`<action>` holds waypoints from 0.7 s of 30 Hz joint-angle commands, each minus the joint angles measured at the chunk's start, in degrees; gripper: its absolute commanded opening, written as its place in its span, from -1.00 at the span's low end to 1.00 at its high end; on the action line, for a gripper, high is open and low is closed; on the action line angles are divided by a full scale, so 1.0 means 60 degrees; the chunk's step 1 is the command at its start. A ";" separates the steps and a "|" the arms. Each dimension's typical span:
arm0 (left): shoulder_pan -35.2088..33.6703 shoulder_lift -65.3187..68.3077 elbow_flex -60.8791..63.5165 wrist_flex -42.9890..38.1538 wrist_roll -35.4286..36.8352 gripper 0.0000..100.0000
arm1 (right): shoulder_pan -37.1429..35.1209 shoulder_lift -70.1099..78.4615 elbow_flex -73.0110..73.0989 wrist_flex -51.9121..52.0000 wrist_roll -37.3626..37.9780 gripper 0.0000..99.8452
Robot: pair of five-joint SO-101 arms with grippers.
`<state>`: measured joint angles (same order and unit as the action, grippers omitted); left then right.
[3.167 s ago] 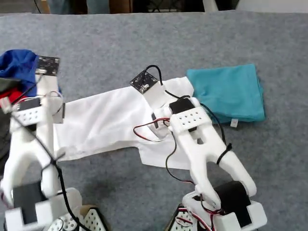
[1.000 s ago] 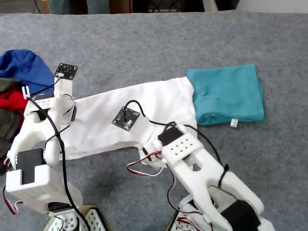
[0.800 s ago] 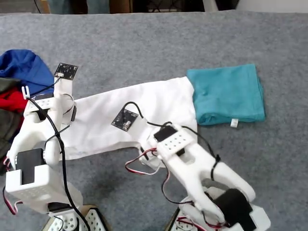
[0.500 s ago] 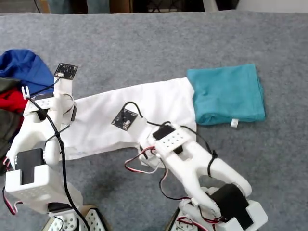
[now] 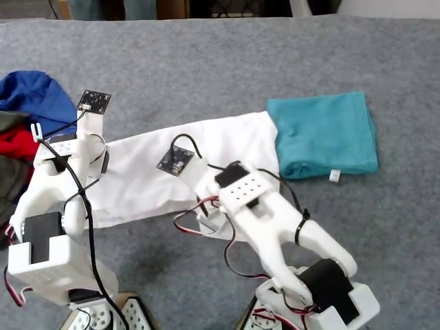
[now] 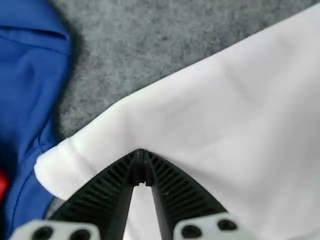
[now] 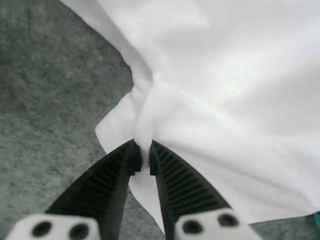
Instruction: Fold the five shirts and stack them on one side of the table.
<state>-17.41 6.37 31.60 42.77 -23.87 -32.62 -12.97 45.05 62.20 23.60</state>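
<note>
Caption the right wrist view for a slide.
Right gripper pinching a bunched edge of the white shirt over the grey table.

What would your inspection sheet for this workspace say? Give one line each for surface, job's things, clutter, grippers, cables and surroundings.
Surface: grey table, cloth-like cover.
Job's things: white shirt spread mid-table; teal shirt folded beside it; blue shirt, red shirt and dark cloth heaped at one end.
Clutter: nothing seen.
Grippers: left gripper shut on the white shirt's edge by the blue shirt; right gripper shut on a bunched fold at its near edge.
Cables: wires loop from the right arm over the shirt.
Surroundings: dim beyond the far edge, unclear.
</note>
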 commanded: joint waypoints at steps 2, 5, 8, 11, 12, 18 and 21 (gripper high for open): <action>-0.0095 0.0029 -0.0315 -0.0205 0.0484 -0.94 | -0.0484 -0.0037 -0.0842 0.0322 -0.0059 -0.97; -0.0110 0.0029 -0.0256 -0.0381 0.0527 -0.94 | -0.0718 0.0007 -0.0828 0.0264 -0.0059 -0.97; -0.0110 0.0029 -0.0271 -0.0366 0.0527 -0.94 | -0.0864 0.0007 -0.0799 0.0264 -0.0059 -0.97; -0.0110 0.0029 -0.0271 -0.0366 0.0527 -0.94 | -0.1026 0.0007 -0.0799 0.0264 -0.0059 -0.97; -0.0110 0.0029 -0.0271 -0.0366 0.0527 -0.94 | -0.1099 0.0022 -0.0799 0.0264 -0.0059 -0.97; -0.0110 0.0029 -0.0271 -0.0366 0.0527 -0.94 | -0.1114 0.0022 -0.0212 -0.0190 0.0000 -0.97; -0.0110 0.0029 -0.0271 -0.0366 0.0527 -0.94 | -0.1114 0.0007 0.0256 -0.0454 0.0000 -0.96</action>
<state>-17.41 6.46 31.60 41.71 -21.14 -38.68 -12.88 45.58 60.97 23.60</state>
